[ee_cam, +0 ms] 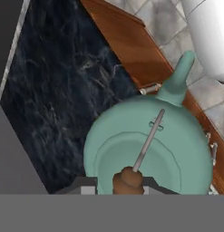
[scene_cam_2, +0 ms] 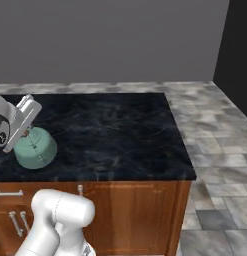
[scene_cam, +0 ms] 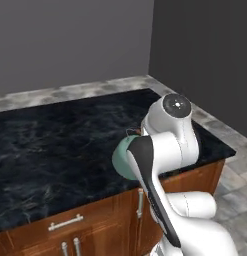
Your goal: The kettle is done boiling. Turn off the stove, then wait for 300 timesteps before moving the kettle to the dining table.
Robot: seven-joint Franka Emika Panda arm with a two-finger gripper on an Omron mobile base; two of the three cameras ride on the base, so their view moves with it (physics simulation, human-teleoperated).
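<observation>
Gripper clamped on teal kettle's arched handle near the surface edge; early release risks tipping it off.

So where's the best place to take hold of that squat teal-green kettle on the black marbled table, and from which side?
Probably the thin arched handle over the squat teal-green kettle, from straight above. It spans the lid clear of the rounded body, too wide for the gripper, which is shut on it there.

I see the dining table, black marbled top; the kettle hangs above its front edge.
</observation>
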